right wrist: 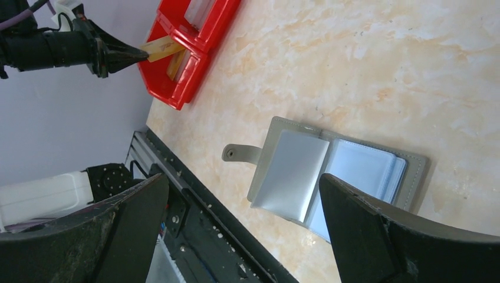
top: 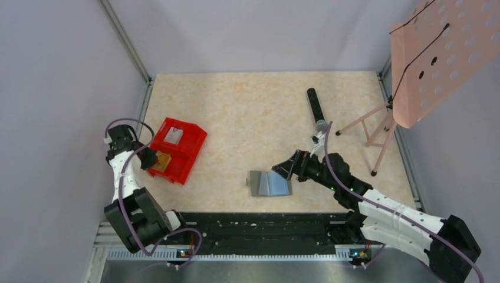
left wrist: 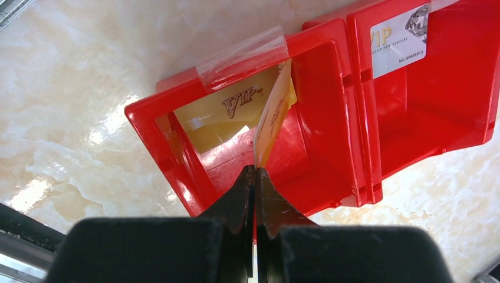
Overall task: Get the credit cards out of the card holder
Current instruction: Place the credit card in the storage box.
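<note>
Grey card holder (top: 269,183) lies open and flat on the desk (top: 247,112), close to its near edge, clasp tab pointing left. Pale sleeves show; cannot tell whether any card remains inside. Right fingers (top: 284,165) hover spread wide well above the desk, by the holder's back right corner, touching nothing. Risk: a descent off-line nudges the holder toward the near edge or flips a leaf shut.

Farther left, left fingers (left wrist: 255,174) are pressed together on the upper end of a gold card (left wrist: 272,118). It is held edge-on and tilted over the red bin (left wrist: 348,118), in the compartment nearer that arm. Another gold card (left wrist: 236,103) lies there; a silver card (left wrist: 398,38) sits in the other compartment. Risk: released this way, the card probably props against the divider or catches the clear tape (left wrist: 242,56) on the rim instead of dropping flat.

Farthest, a black microphone (top: 315,106), well apart.
</note>
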Tool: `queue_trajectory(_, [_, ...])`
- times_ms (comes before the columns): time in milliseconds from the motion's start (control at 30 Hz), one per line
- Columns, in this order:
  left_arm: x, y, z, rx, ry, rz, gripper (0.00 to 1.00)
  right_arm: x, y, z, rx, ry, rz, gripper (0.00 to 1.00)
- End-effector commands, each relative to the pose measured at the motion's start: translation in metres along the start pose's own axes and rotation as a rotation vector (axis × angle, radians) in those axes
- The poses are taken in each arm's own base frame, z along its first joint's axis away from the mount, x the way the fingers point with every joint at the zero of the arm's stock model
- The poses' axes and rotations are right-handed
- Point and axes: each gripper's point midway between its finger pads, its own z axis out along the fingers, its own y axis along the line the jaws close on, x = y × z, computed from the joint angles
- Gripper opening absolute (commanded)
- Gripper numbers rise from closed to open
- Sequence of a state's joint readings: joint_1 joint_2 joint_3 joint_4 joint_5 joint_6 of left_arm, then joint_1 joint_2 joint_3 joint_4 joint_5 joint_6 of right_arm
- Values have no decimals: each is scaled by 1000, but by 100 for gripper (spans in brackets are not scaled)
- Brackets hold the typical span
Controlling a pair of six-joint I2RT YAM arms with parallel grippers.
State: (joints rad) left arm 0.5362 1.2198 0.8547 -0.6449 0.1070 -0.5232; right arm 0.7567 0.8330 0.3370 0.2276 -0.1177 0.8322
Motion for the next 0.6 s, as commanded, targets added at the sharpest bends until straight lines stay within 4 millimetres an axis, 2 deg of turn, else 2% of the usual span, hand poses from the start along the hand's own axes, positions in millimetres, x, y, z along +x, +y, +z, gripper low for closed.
queue_trajectory(0, [-20,-3,-3,-20,-29,17,0,-29,19,-3,-32,-78,-42,99])
queue_trajectory(333, [-20,4,5,-73,2,6,0,-29,14,-1,-16,-75,-56,99])
queue_trajectory(567, [-17,6,10,-85,26,-1,5,-31,11,1,-9,-74,-61,99])
